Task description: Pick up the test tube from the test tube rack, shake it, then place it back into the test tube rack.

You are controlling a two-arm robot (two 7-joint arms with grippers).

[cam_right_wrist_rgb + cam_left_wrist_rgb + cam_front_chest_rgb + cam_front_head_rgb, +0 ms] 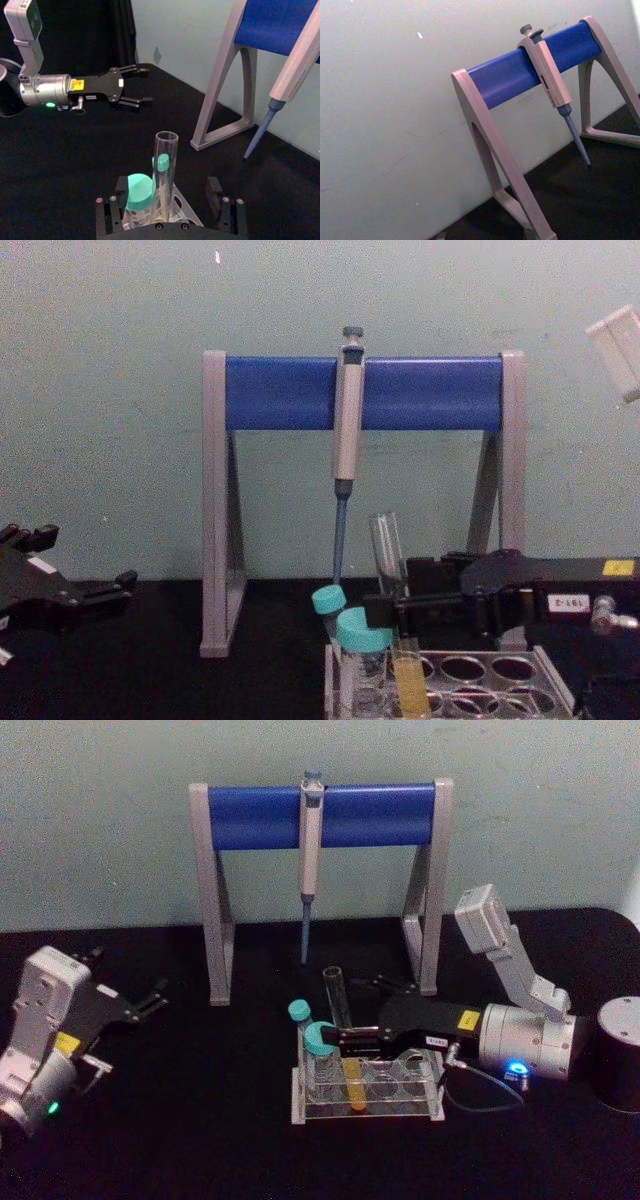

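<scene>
**Tube upright between my open right fingers**

My right gripper (167, 185) is spread wide. One of my fingers (119, 195) stands on each side of the test tube (165, 160), and I judge that neither pad presses on the glass yet. The tube is closer to the finger on the vials' side.

Its long axis runs nearly upright, with the open top leaning a little toward my left. The round bottom, with the yellow liquid, sits in a hole of the test tube rack (400, 1112). The next move therefore calls for a squeeze straight across the glass, then a lift along that lean.

Two teal-capped vials (322, 1042) stand just beside the tube, so that finger has little room.

Farther off, my left gripper (150, 1000) rests well apart with its fingers apart, so the right is plainly the nearer arm. Behind everything, the pipette (310, 850) hangs on its stand (250, 815).
</scene>
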